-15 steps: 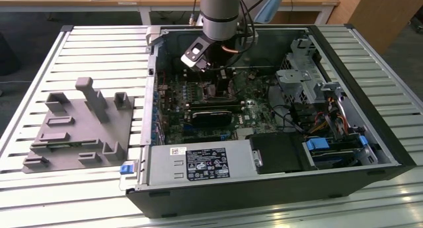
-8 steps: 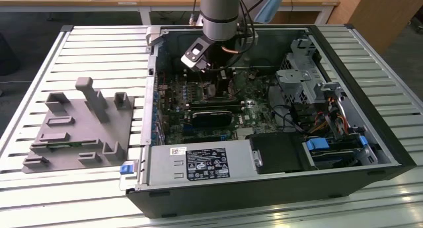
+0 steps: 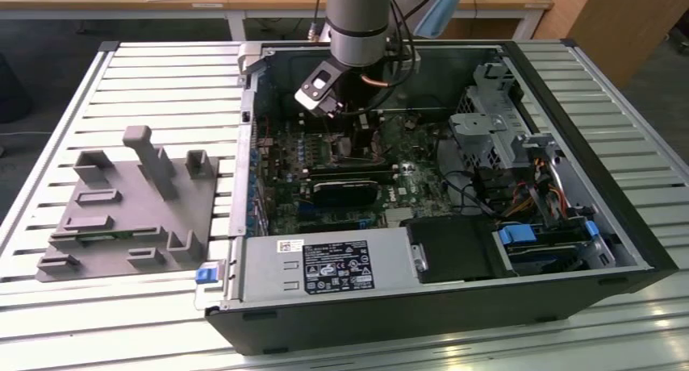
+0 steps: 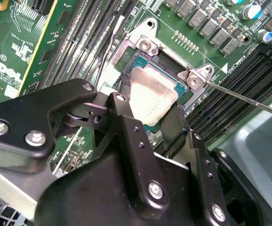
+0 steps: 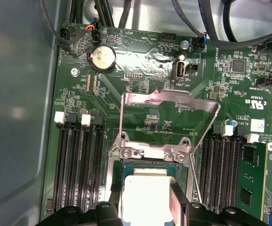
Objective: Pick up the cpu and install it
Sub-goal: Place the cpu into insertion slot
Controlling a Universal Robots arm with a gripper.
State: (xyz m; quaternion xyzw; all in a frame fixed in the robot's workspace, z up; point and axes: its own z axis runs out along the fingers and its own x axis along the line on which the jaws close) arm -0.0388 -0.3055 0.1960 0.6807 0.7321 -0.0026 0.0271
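**CPU held over the open socket**

On the exterior view's left stands the grey tray [image 3: 129, 218]. To its right, the gripper [image 3: 353, 137] reaches into the computer case [image 3: 603, 202].

In both wrist views the cpu [image 4: 152, 94] [image 5: 145, 193] lies flat, its silvery top facing up. It is slightly oblong, with two longer sides. The fingers [image 4: 119, 106] clasp its two opposite edges directly over the socket [image 4: 143, 49] [image 5: 152, 162], whose metal frame [image 5: 169, 101] is raised. Whether the cpu rests in the socket cannot be told.

Silvery-grey cpu [image 4: 152, 96], green motherboard [image 5: 140, 56], grey tray [image 3: 119, 218]

Small silvery oblong cpu [image 4: 151, 96], pale edges, clamped in gripper [image 4: 149, 112], over open socket [image 4: 142, 59]
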